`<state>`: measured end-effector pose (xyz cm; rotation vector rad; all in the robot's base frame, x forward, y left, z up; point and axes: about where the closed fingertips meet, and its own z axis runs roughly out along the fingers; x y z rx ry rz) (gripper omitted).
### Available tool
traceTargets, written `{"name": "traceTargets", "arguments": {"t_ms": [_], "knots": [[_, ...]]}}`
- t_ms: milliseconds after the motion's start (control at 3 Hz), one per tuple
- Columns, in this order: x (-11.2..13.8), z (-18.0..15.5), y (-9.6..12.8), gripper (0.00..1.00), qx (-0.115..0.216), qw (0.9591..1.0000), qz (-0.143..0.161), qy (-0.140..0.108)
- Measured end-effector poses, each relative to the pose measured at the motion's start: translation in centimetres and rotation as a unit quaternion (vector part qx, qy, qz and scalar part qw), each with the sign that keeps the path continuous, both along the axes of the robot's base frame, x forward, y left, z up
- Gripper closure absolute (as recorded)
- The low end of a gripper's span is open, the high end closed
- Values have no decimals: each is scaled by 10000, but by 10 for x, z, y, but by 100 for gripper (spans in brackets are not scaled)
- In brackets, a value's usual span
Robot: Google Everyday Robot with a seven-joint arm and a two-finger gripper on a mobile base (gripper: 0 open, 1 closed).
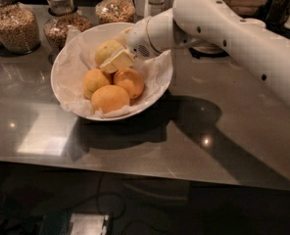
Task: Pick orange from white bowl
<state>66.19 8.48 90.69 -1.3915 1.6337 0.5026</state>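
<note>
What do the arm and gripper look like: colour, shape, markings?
Arm: glossy white, thick rounded shell, small dark dots along it, a perforated patch near the wrist; no cables visible. Gripper, in the white bowl by the pale orange: cream, flat, wedge-shaped.

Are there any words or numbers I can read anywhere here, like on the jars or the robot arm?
No words, numbers or signs can be read anywhere.
Jars: no labels show.
Robot arm: plain white, only dark dots.
The pincer sits at the pale orange in the white bowl; no writing there either.
</note>
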Motion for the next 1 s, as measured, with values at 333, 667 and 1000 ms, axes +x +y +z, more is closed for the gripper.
{"name": "traceTargets", "arguments": {"t_ms": [333,667,1000], "knots": [[5,-3,4,31,-7,10000,72,-27],[6,-9,4,50,-136,9998,158,-49],[3,-10,1,73,-229,9996,181,-36]]}}
